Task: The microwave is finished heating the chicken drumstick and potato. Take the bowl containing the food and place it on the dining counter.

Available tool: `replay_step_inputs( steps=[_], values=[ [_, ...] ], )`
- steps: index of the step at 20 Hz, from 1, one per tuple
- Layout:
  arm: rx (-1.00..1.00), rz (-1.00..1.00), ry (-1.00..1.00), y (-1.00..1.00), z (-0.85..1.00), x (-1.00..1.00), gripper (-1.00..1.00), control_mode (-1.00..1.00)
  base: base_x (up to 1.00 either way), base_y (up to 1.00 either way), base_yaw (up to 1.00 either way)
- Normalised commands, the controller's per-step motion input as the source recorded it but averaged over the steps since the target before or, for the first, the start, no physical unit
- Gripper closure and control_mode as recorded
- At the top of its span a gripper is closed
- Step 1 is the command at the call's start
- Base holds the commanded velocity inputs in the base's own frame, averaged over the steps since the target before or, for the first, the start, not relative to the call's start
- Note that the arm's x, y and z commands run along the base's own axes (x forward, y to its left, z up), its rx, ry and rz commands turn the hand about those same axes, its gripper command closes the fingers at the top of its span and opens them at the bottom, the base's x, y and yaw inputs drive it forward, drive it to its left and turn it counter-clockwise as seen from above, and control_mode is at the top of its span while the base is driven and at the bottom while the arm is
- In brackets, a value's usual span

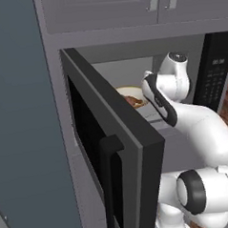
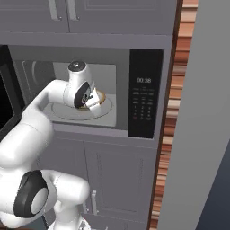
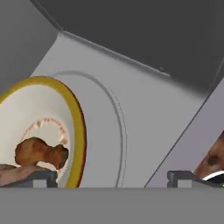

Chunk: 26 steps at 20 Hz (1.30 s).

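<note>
- I see a cream bowl point(image 3: 41, 109) with a gold rim and faint red dashes inside.
- Reddish-brown drumstick point(image 3: 41, 153).
- Grey-framed microwave point(image 2: 90, 90), black keypad panel point(image 2: 144, 92).

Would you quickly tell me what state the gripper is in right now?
Gripper: open, holding nothing; one fingertip is over the bowl, the other beyond its rim, inside the microwave.

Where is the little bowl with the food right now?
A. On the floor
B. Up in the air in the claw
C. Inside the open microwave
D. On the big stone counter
C. The bowl sits on the glass plate inside the microwave, whose door is swung open, and the claw is beside it, with its tips wide apart, not holding it.
</note>
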Motion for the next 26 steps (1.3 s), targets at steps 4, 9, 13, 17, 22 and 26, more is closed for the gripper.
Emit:
replay_step_inputs(
  steps=[4,9,13,17,22,26],
  values=[
    [0.07,0.00,0.12,-0.08,-0.03,0.07,-1.00,-1.00,0.00,0.00,0.00],
    [0.07,0.00,0.00,0.00,-0.31,0.00,-1.00,-1.00,0.00,0.00,0.00],
    [0.08,0.00,0.00,0.01,-0.35,0.05,-1.00,-1.00,0.00,0.00,0.00],
    [0.08,0.00,0.00,0.03,-0.33,0.21,-1.00,-1.00,0.00,0.00,0.00],
    [0.04,0.00,0.00,0.12,-0.07,0.37,-1.00,-1.00,0.00,0.00,0.00],
    [0.00,0.00,0.00,0.21,0.00,0.46,-1.00,-1.00,0.00,0.00,0.00]
  ],
)
